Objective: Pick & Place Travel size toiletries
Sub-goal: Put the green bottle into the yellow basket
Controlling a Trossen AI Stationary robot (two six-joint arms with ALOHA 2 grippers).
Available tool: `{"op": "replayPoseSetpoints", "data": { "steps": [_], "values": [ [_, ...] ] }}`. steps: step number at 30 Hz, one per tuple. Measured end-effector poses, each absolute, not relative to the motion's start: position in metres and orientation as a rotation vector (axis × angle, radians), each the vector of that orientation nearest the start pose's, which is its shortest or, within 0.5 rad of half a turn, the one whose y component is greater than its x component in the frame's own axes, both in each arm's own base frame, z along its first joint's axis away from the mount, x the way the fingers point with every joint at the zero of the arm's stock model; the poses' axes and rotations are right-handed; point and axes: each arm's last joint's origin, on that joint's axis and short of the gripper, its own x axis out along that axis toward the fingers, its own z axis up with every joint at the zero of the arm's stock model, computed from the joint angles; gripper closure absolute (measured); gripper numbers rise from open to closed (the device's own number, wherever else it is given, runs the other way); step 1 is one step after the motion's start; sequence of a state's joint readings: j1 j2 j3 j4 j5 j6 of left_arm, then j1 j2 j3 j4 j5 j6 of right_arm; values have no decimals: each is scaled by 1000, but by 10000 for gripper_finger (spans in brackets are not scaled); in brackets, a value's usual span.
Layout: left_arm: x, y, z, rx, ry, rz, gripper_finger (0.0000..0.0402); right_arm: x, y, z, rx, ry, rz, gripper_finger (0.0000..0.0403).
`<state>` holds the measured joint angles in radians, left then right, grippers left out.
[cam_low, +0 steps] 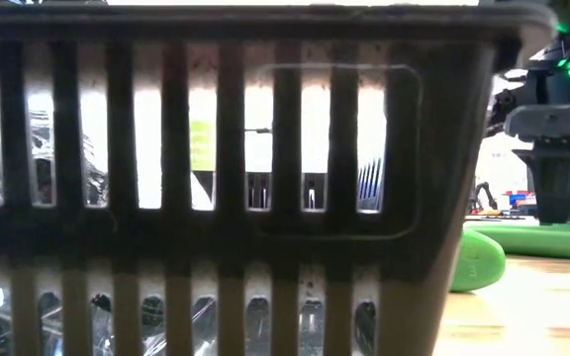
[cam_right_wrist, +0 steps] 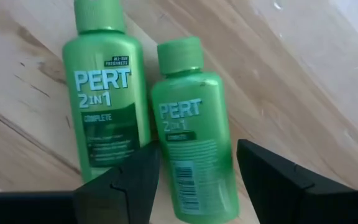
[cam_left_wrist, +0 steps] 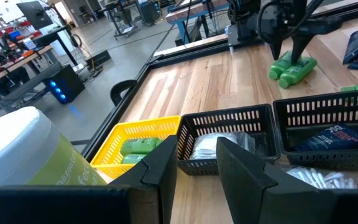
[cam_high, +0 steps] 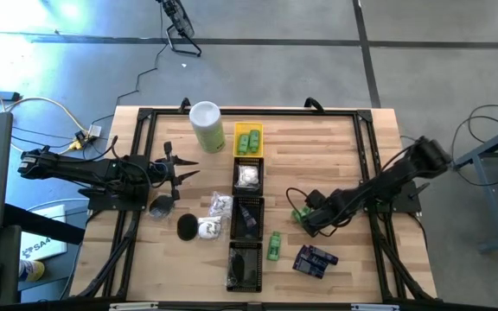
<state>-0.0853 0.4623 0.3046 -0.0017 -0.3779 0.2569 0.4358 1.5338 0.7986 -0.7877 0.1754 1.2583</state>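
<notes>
Two small green bottles (cam_right_wrist: 104,93) (cam_right_wrist: 194,149) lie side by side on the wood, right of the tray column (cam_high: 299,214). My right gripper (cam_right_wrist: 194,186) points down over them, open, one finger on either side of the second bottle; one finger overlaps the first bottle. Another green bottle (cam_high: 274,246) and dark blue packets (cam_high: 315,260) lie nearer the front. A black puck (cam_high: 187,227) and white wrapped pieces (cam_high: 219,206) lie left of the trays. My left gripper (cam_left_wrist: 194,168) waits open at the left, holding nothing. My right gripper comes from above, pointing down, its open fingers (cam_right_wrist: 272,180) lying across the bottle's lower body (cam_right_wrist: 197,180). Both bottles lie flat on the table. Whether a fingertip touches either bottle, I cannot tell.
A column of small trays runs down the table's middle: a yellow one (cam_high: 247,130) with green bottles, then black ones (cam_high: 248,164) (cam_high: 247,200) (cam_high: 245,281). A tall pale-green canister (cam_high: 207,126) stands at the back. A black basket wall (cam_low: 216,178) fills the low view.
</notes>
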Motion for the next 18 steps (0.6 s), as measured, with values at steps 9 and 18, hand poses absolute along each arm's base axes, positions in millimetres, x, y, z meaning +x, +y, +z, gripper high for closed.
{"op": "replayPoseSetpoints", "data": {
  "steps": [9,18],
  "values": [
    [129,0,227,291,193,271,293,221,98,142,554,1321,-695,197],
    [129,0,227,291,193,271,293,222,97,142,552,1309,-697,197]
  ]
}}
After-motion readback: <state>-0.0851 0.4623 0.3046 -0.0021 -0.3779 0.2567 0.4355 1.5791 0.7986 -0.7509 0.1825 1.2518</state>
